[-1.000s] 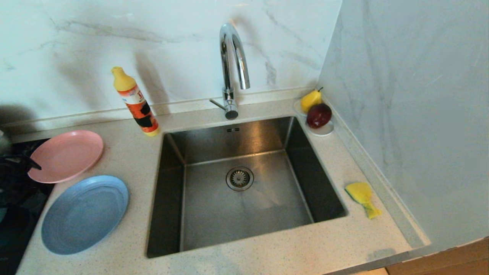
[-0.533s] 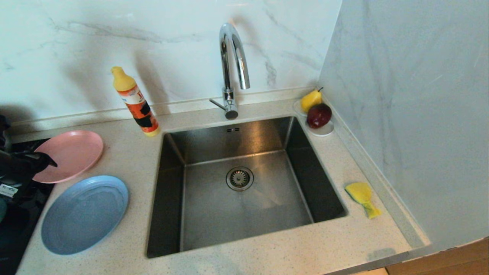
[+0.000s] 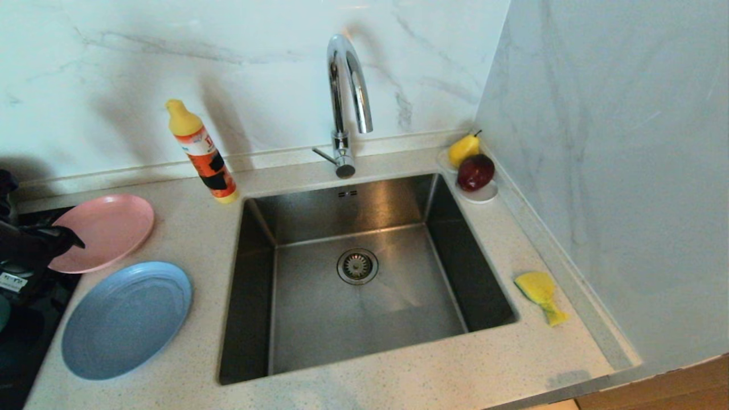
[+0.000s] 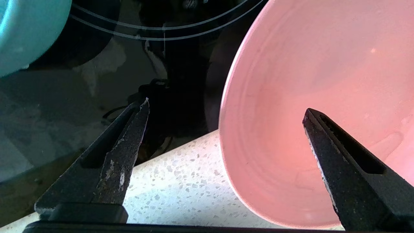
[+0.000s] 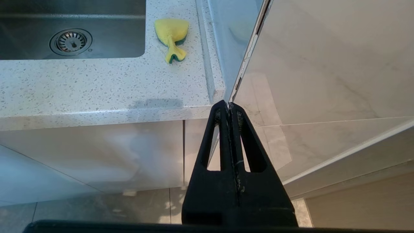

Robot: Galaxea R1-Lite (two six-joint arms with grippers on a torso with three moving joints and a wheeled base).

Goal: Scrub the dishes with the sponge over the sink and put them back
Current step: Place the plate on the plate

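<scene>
The pink plate (image 3: 99,230) lies on the counter left of the sink (image 3: 307,210), with the light blue plate (image 3: 126,319) in front of it. My left gripper (image 3: 68,242) hovers at the pink plate's left rim. Seen from the left wrist, my left gripper (image 4: 226,106) is open: one finger stands over the pink plate (image 4: 323,97), the other over the dark hob. A teal bowl (image 4: 29,32) shows beyond. The yellow sponge (image 3: 540,293) lies right of the sink. My right gripper (image 5: 229,105) hangs shut and empty just past the counter's front edge, far from the sponge (image 5: 171,35).
An orange detergent bottle (image 3: 202,154) leans behind the sink's left corner, beside the chrome tap (image 3: 347,85). A white saucer (image 3: 484,196) with a yellow pear (image 3: 462,149) and a dark red fruit sits at the back right. A black hob (image 3: 23,341) borders the counter's left; a wall closes the right.
My left gripper has come in from the left edge, and its fingertip now reaches over the pink plate's rim. Nothing else has moved.
</scene>
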